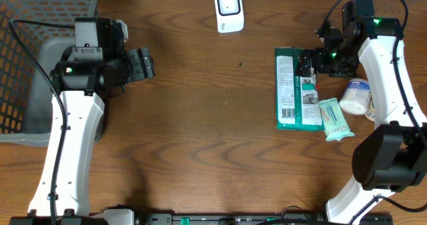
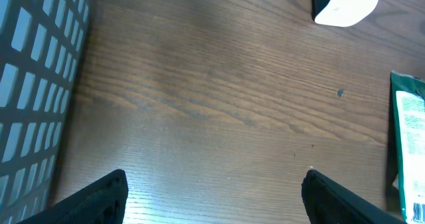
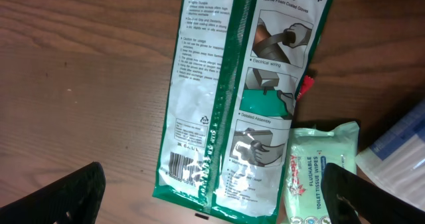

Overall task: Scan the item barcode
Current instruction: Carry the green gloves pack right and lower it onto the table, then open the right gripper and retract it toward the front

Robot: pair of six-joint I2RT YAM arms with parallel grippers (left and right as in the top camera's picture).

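A green and white pack of gloves point(image 1: 295, 88) lies flat on the wooden table at the right, with its barcode point(image 3: 178, 164) face up near the lower corner. My right gripper point(image 1: 309, 63) hovers over the pack's upper part. In the right wrist view the right gripper point(image 3: 212, 169) is open, its fingers wide on either side of the pack and holding nothing. A white scanner point(image 1: 229, 10) stands at the back middle and also shows in the left wrist view as the scanner point(image 2: 345, 3). My left gripper point(image 1: 144, 63) is open over bare table at the left, seen as the left gripper point(image 2: 214, 176).
A pale green pack of toilet wipes point(image 1: 334, 119) lies against the glove pack's right edge. A white tub point(image 1: 355, 96) rests beside it, under the right arm. A grey plastic basket point(image 1: 20, 58) fills the left edge, behind the left arm.
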